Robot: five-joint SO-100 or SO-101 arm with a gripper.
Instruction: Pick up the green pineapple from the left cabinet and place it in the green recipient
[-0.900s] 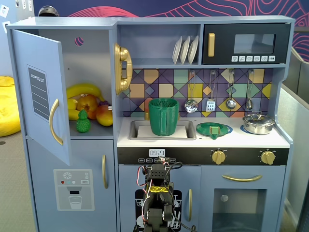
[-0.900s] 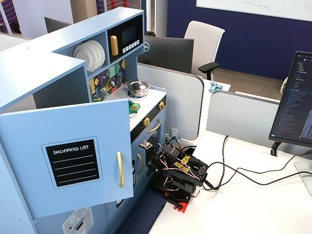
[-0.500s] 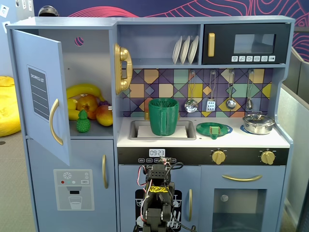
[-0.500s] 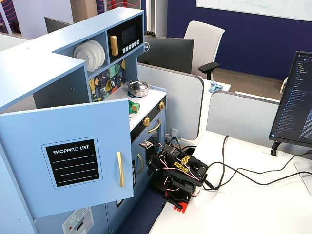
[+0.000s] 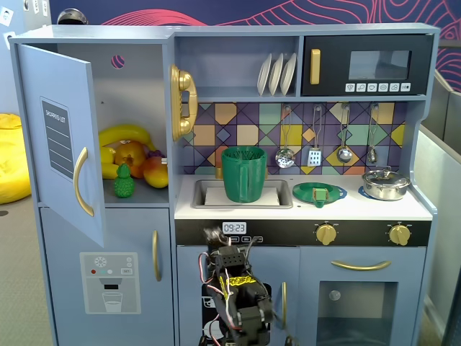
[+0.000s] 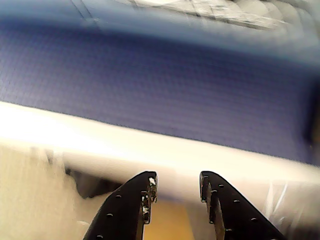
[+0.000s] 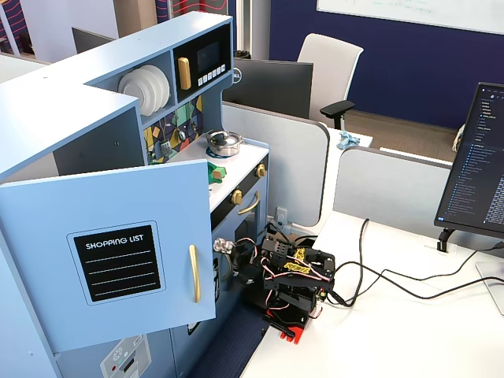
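— Several fruits crowd the shelf of the left cabinet (image 5: 137,108): yellow bananas (image 5: 124,135), round orange-red ones (image 5: 133,155), and the green pineapple (image 5: 124,182) at the front, just beside them.

— Anything in the way?

— Its door (image 5: 61,140) hangs wide open; the gold handle (image 5: 81,191) curves outward. In a fixed view the door (image 7: 110,252) hides the shelf.

— And the green recipient (image 5: 243,174)?

— Ribbed, tapering, upright in the sink (image 5: 281,194), near a flat green plate (image 5: 319,193).

— The pincer?

— Low before the door left of the oven. In the wrist view the gripper (image 6: 176,182) shows black fingers (image 6: 125,210) apart, holding nothing; the background is blurred.
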